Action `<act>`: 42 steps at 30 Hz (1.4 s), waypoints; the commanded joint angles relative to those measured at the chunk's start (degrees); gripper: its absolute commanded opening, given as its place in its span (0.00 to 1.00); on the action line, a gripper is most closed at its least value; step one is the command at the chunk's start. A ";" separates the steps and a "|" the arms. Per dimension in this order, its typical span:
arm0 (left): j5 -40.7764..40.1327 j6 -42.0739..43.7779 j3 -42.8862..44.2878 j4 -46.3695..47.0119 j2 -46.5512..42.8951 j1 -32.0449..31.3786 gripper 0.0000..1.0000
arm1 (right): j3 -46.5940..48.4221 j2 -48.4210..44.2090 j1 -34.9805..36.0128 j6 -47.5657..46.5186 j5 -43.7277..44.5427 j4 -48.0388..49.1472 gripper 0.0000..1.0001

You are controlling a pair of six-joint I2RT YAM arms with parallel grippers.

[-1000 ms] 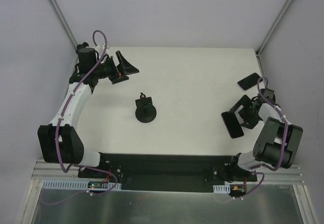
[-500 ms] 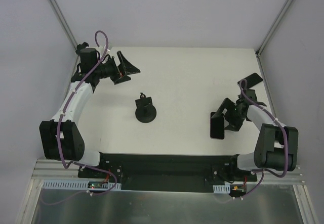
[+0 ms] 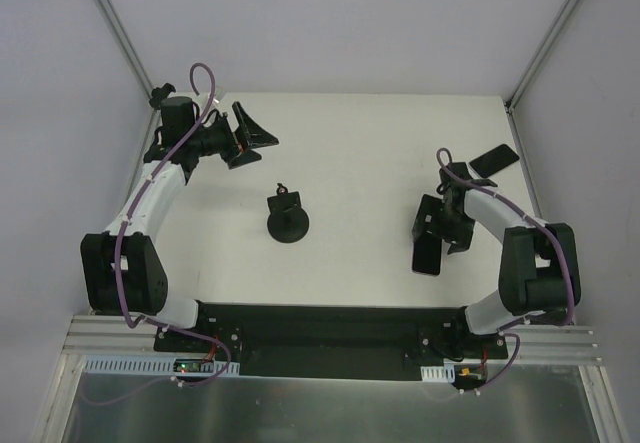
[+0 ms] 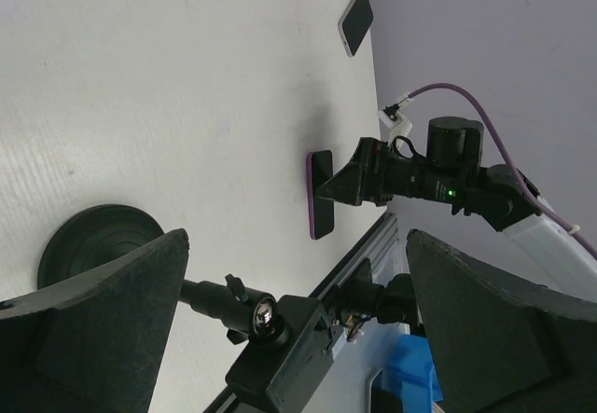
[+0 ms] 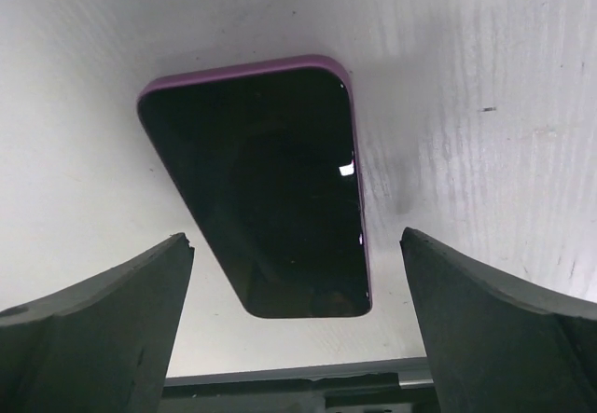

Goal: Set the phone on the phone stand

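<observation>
The phone (image 3: 427,256) lies flat on the white table near its front edge, with a glossy black screen and a pinkish-purple edge. In the right wrist view the phone (image 5: 266,185) sits between my wide-open fingers, touching neither. My right gripper (image 3: 438,233) hovers just above it, open and empty (image 5: 294,240). The phone stand (image 3: 287,218), a round black base with a stem and clip, stands left of the table's middle; it also shows in the left wrist view (image 4: 93,245). My left gripper (image 3: 250,133) is open and empty at the far left (image 4: 294,236), well behind the stand.
A second dark phone (image 3: 494,160) lies at the far right, also in the left wrist view (image 4: 355,21). A black rail (image 3: 320,328) runs along the table's near edge. Grey walls close in the table on three sides.
My right gripper has swung left toward the table's middle, and the phone has moved left with it and now lies flat below the open jaws. The left arm has hardly moved.
</observation>
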 commanded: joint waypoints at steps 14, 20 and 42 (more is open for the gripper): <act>3.55 -2.20 -1.46 5.19 0.76 0.64 0.99 | 6.76 8.09 5.85 -4.23 5.34 -5.81 0.96; 3.64 -2.46 -1.72 5.45 1.20 0.64 0.99 | 5.35 8.53 6.99 -2.64 6.39 -4.40 0.97; 0.84 -0.27 -3.12 5.45 1.90 -1.64 0.89 | 3.86 9.59 7.16 -6.76 2.36 -0.36 0.51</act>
